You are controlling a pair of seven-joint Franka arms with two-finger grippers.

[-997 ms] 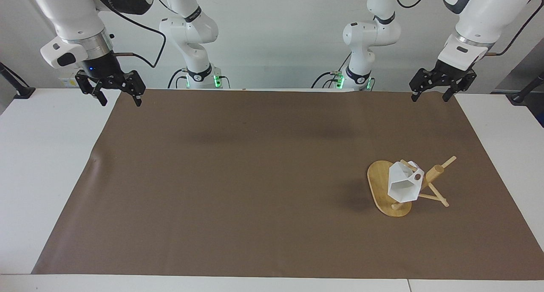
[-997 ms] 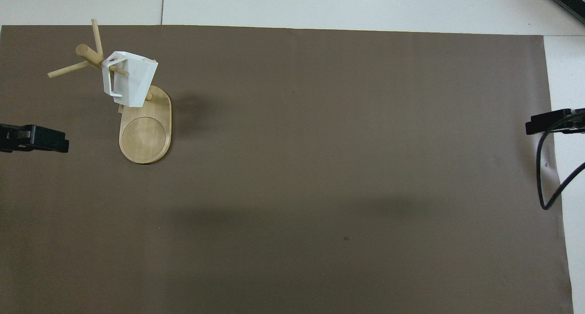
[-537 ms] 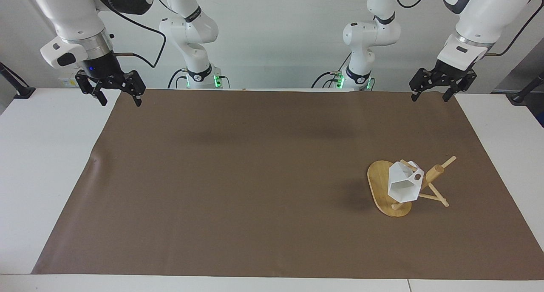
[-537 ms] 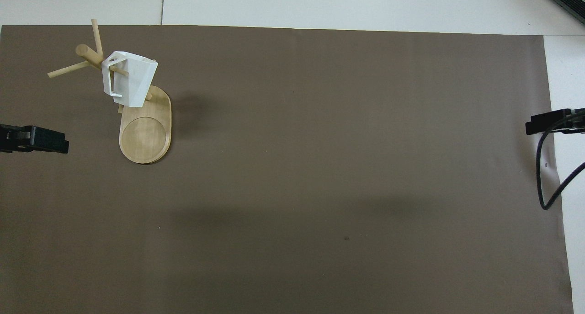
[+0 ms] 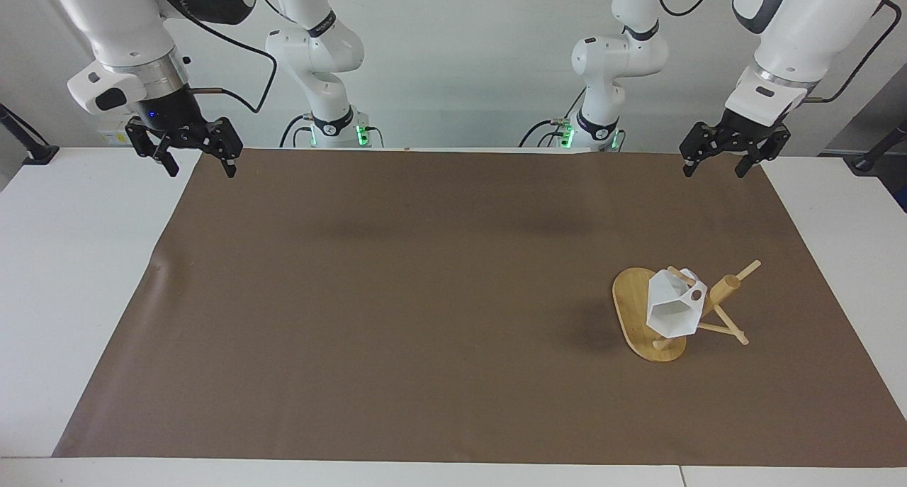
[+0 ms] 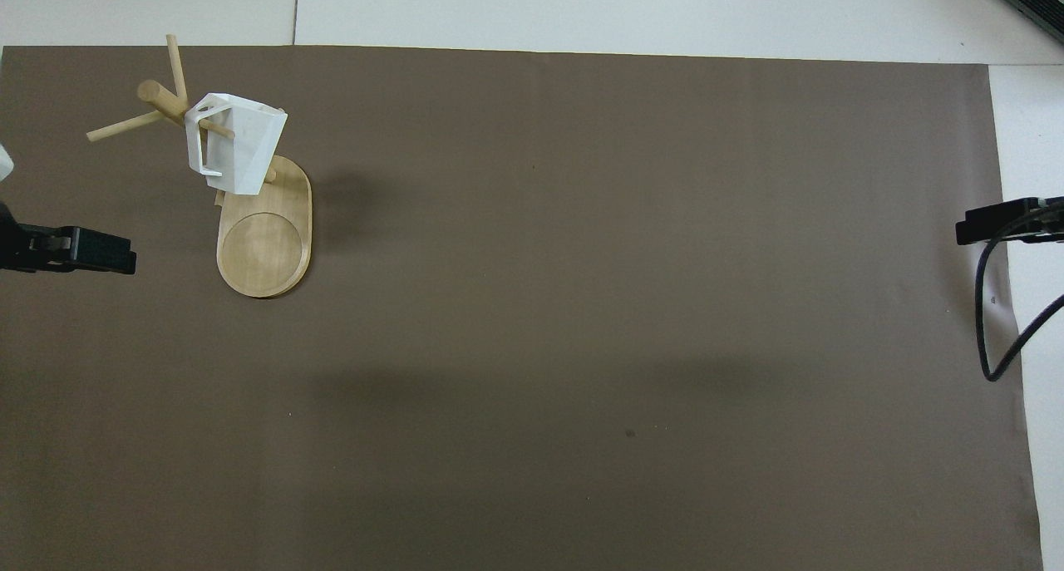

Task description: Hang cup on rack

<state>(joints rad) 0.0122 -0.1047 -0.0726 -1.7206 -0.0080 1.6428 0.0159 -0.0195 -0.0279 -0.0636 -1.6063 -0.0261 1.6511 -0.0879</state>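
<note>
- Cup (image 5: 673, 308) hangs w/ handle on a rack (image 5: 648, 317) peg, on brown mat (image 5: 397, 295) toward left arm's end.
- L gripper (image 5: 713, 166) up over mat corner nr its base, fingers apart, empty.
- R gripper (image 5: 198, 166) waits over mat edge, fingers apart, empty.

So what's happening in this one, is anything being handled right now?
Nothing is being handled. The white cup hangs by its handle on a peg of the bamboo rack, which stands on the brown mat toward the left arm's end of the table. The left claw and the right claw are both open and empty, raised over the mat's corners nearest the robots. The hanging looks done.
</note>
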